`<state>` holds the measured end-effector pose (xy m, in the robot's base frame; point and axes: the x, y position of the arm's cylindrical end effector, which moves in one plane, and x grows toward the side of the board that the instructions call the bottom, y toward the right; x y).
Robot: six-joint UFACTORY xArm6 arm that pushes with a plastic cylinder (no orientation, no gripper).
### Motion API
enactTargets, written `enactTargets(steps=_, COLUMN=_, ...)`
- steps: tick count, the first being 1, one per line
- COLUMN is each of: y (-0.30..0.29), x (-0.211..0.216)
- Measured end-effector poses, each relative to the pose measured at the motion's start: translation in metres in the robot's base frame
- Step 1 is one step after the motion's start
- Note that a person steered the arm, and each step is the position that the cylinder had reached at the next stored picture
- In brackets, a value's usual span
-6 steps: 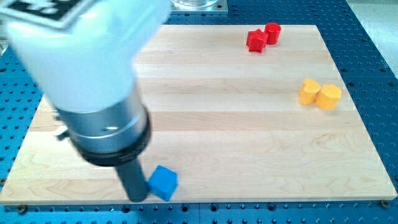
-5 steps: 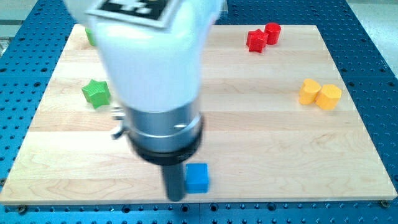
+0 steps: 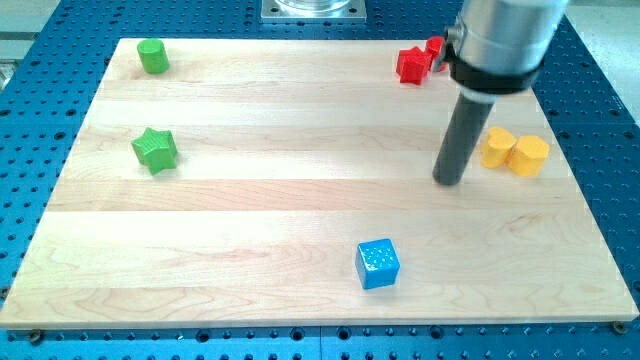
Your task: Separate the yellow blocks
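Observation:
Two yellow blocks touch each other at the view's right: a yellow rounded block (image 3: 497, 147) on the left and a yellow hexagonal block on the right. My tip (image 3: 449, 182) rests on the wooden board (image 3: 300, 200), a short way to the left of and slightly below the left yellow block, apart from it. The rod rises from there to the arm body at the view's top right.
A blue cube (image 3: 377, 264) sits near the bottom centre. A red star block (image 3: 411, 66) and a red cylinder (image 3: 434, 48), partly hidden by the arm, are at the top right. A green star (image 3: 155, 150) and a green cylinder (image 3: 152, 56) are at the left.
The arm has swept from the bottom left across to the right. The blue cube was pushed rightward along the bottom and is now left behind. The yellow blocks have not moved.

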<state>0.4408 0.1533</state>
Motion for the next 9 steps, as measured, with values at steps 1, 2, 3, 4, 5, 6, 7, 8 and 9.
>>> enactTargets(steps=1, y=0.000, x=-0.052)
enactTargets(steps=2, y=0.001, x=-0.091)
enactTargets(steps=3, y=0.005, x=-0.104)
enactTargets(steps=4, y=0.012, x=-0.117)
enactTargets(steps=5, y=0.017, x=-0.124)
enactTargets(steps=6, y=0.019, x=-0.132)
enactTargets(steps=7, y=0.020, x=-0.137)
enactTargets(steps=8, y=0.038, x=-0.182)
enactTargets(steps=9, y=0.073, x=-0.183)
